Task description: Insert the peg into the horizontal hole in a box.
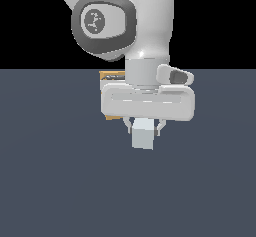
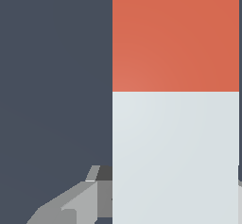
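Note:
In the exterior view my gripper (image 1: 143, 129) points down and is shut on the peg (image 1: 142, 137), whose pale grey-white end faces the camera between the two fingers. The wrist view shows the peg (image 2: 175, 100) lengthwise, its red half leading away from its white half, and one grey finger (image 2: 78, 204) pressed against the white half's side. Only slivers of the tan-orange box (image 1: 111, 75) show behind the gripper's body, on the exterior view's left side of it. The hole is hidden.
The dark grey-blue floor (image 1: 50, 181) spreads around the gripper in every direction. The white arm with its grey joint cap (image 1: 102, 23) fills the upper middle of the exterior view and covers most of the box.

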Controlling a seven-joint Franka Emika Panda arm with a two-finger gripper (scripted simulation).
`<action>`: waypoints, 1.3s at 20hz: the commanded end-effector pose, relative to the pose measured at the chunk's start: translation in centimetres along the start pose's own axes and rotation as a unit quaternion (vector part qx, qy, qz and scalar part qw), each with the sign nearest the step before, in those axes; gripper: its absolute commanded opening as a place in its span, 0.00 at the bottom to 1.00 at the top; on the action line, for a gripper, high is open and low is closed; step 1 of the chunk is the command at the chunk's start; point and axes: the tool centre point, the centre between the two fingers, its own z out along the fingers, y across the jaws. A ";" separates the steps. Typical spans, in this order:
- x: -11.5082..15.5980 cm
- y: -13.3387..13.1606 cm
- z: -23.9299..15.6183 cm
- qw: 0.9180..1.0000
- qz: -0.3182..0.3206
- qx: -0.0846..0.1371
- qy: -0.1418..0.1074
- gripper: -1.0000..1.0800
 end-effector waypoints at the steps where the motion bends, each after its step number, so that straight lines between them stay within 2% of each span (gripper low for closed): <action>1: 1.6 1.0 -0.6 0.999 -0.050 -0.002 0.000 0.00; 7: 5.0 2.0 -1.4 0.989 -0.148 -0.002 0.000 0.00; 13: 7.3 2.3 -1.8 0.978 -0.210 -0.002 0.001 0.00; 18: 8.3 2.3 -2.0 0.972 -0.236 -0.002 0.001 0.00; 26: 8.4 2.2 -1.9 0.971 -0.239 0.000 0.001 0.00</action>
